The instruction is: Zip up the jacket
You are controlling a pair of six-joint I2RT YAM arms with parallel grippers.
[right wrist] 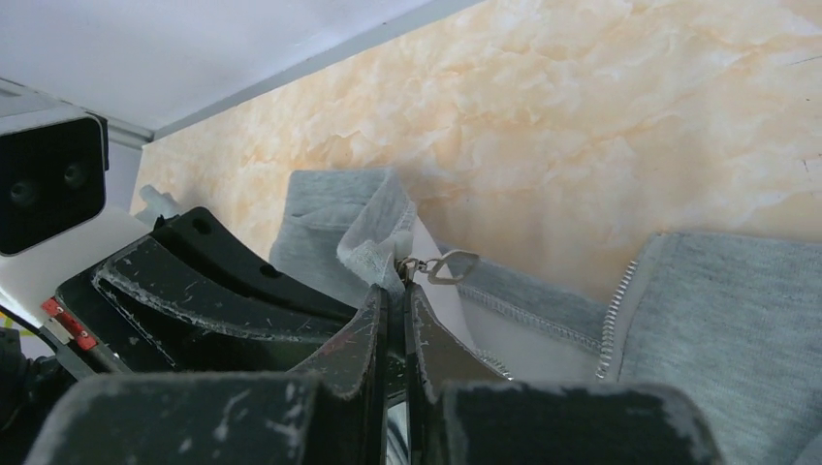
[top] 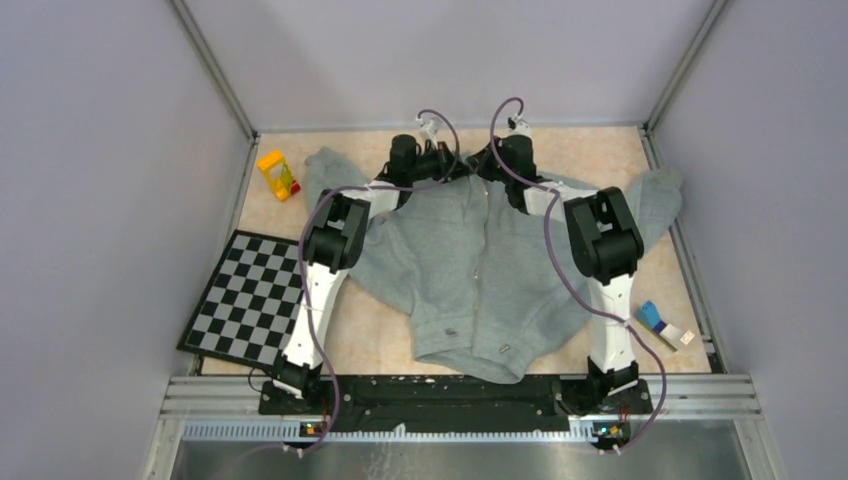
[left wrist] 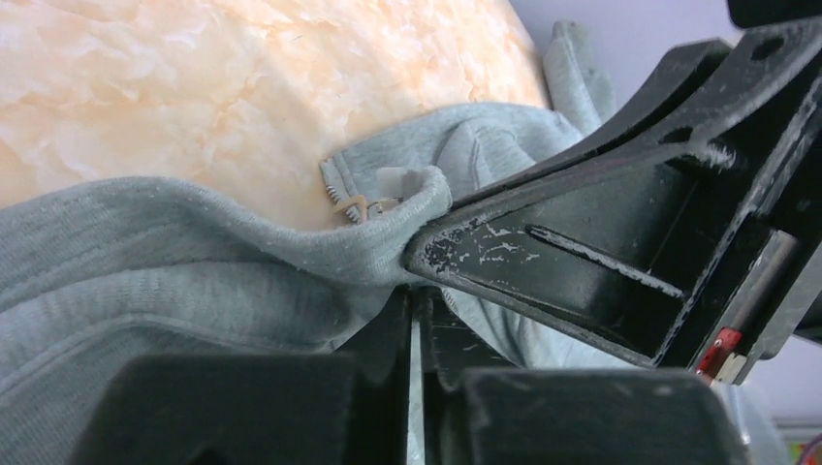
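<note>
The left gripper and the right gripper each pinch the top of the jacket, so a hard tug could make the soft cloth slip out.

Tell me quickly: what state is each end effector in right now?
The left end effector: closed on a fold of the jacket.
The right end effector: closed on the jacket beside the zipper pull.
</note>
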